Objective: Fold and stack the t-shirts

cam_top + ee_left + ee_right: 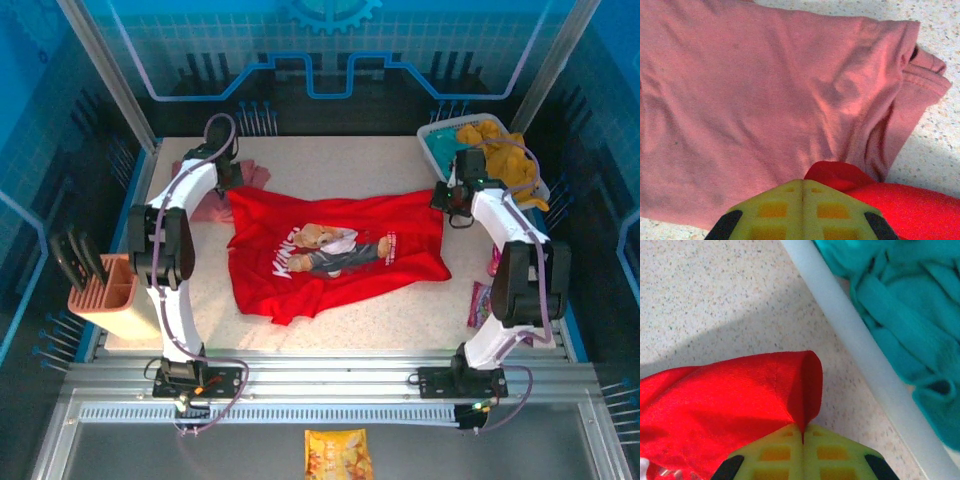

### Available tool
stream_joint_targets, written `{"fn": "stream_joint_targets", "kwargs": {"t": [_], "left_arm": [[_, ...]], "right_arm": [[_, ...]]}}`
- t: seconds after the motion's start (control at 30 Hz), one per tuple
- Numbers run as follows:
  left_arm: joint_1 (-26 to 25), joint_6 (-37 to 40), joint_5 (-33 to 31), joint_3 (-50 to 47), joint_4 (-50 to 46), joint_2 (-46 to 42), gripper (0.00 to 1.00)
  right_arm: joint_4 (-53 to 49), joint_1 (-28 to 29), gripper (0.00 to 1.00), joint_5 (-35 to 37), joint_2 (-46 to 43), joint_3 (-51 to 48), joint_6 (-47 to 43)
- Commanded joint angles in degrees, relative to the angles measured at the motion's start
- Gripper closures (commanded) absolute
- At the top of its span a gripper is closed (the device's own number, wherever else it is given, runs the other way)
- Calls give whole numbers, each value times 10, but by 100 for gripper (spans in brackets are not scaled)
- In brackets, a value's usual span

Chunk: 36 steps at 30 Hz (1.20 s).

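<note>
Overhead, a pale speckled stone-look table (400,310) fills the middle of the workspace. A large bright red cloth t-shirt (340,250) lies spread on it, somewhat rumpled, with its teddy-bear print and white lettering facing up.

A plain dusty-pink cloth t-shirt (210,212) lies at the red shirt's far left corner, flat on the table. In the left wrist view the pink shirt (765,100) runs under the red corner (900,205).

A white plastic bin (432,140) stands just beyond the red shirt's far right corner, holding crumpled teal cloth (905,295) and mustard-yellow cloth (490,135). Its rim (865,355) passes close beside the red cloth without touching it.

A peach-coloured slotted holder (110,295) with dark tools sits well to the left of the red shirt, at the table's edge.

The left gripper (232,188) is at the red shirt's far left corner; its yellow-green fingers (775,210) are pressed together on that red corner. The right gripper (449,200) is at the far right corner, and its fingers (835,455) are likewise pinched together on a rolled fold of red hem (800,390).

A small pink packet (480,302) lies just right of the red shirt. An orange snack packet (337,455) lies well in front of it, beyond the arm bases.
</note>
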Motion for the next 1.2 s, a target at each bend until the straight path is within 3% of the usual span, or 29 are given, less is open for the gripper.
{"fn": "stream_joint_targets", "kwargs": {"t": [0.0,0.1,0.17,0.23,0.27,0.43,0.47,0.5,0.67,0.8,1.0,1.17], "left_arm": [[14,-14,-27,6,-13,-2,100],[20,-18,-21,3,-10,-1,99],[20,-20,-15,5,-13,-4,93],[21,-25,2,7,-17,-12,81],[20,-27,11,7,-21,-18,70],[16,-28,31,-9,-50,-73,25],[13,-29,34,-14,-58,-88,20],[10,-29,36,-16,-70,-101,19],[-22,-33,46,-63,-114,-176,18],[-48,-47,83,-134,-128,-241,21],[-81,-83,131,-242,-133,-338,27],[-93,-101,157,-302,-139,-394,29]], "right_arm": [[-13,4,100,21,35,50,-18],[-19,5,100,31,62,78,-22],[-31,5,99,25,80,100,-26],[-47,7,88,15,92,120,-31],[-53,10,79,11,90,124,-35],[-48,26,19,-8,31,94,-55],[-53,31,6,-5,16,90,-58],[-63,35,1,-10,4,89,-61],[-114,85,0,-28,-62,70,-82],[-130,148,1,-84,-116,10,-82],[-78,267,11,-127,-175,-103,-65],[9,332,26,-171,-159,-166,-31]]}}
